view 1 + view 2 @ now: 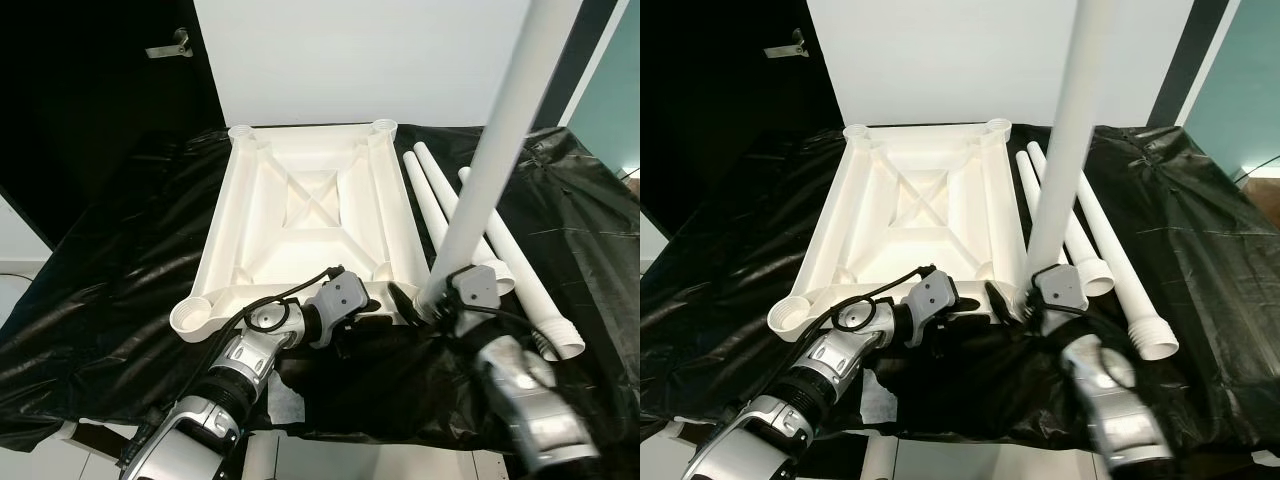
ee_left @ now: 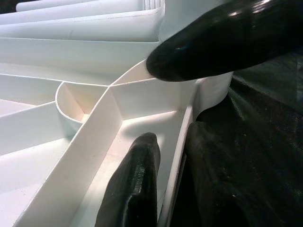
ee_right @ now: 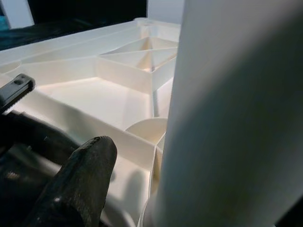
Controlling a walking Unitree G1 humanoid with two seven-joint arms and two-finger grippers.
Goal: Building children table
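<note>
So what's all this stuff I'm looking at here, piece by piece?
Tabletop: one, white, upside down on the black sheet, ribbed underside up, round sockets at its corners.
Upright leg: one, white, standing nearly upright, its lower end at the near right corner socket.
Loose legs: three, white, lying side by side on the sheet to the right of the tabletop.
Sheet: one, black plastic, crinkled, covering the work surface.
Door handle: one, metal, on the dark door at far left.
Left gripper: black fingers, closed on the tabletop's near edge.
Right gripper: black fingers, open around the upright leg near its base.
</note>
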